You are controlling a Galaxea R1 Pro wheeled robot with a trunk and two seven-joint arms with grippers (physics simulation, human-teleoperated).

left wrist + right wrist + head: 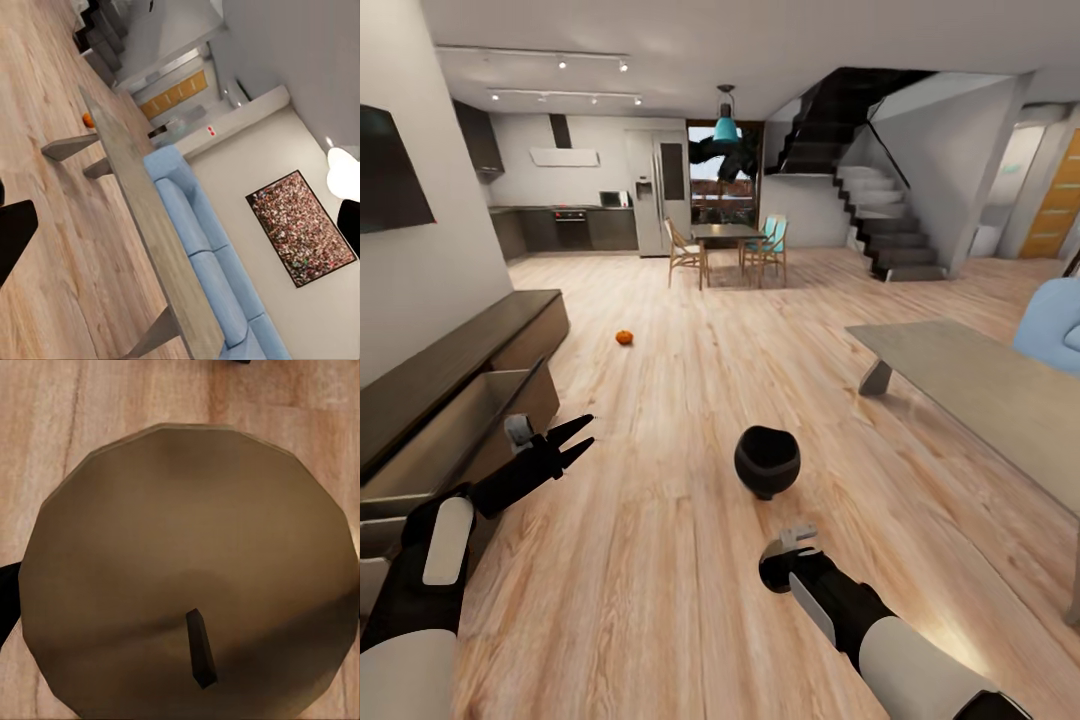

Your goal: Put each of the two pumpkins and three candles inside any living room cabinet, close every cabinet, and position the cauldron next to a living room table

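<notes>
The black cauldron point(767, 460) stands on the wood floor ahead of me, left of the grey metal table point(980, 380). One orange pumpkin point(624, 337) lies on the floor farther off. Another pumpkin point(88, 119) shows beyond the table point(142, 195) in the left wrist view. The dark cabinet point(460, 350) runs along the left wall with a pale-lined drawer point(450, 430) pulled out. My left gripper point(586, 430) hangs open and empty beside that drawer. My right gripper point(788, 562) points down, shut on a grey-brown candle point(187, 547) with a dark wick. One dark finger point(6, 600) rests at its rim.
A blue sofa point(1055, 325) sits behind the table on the right. A dining table with chairs point(725, 240) and a dark staircase point(880, 220) stand at the far end. A TV point(390, 170) hangs above the cabinet. Open floor lies between cabinet and table.
</notes>
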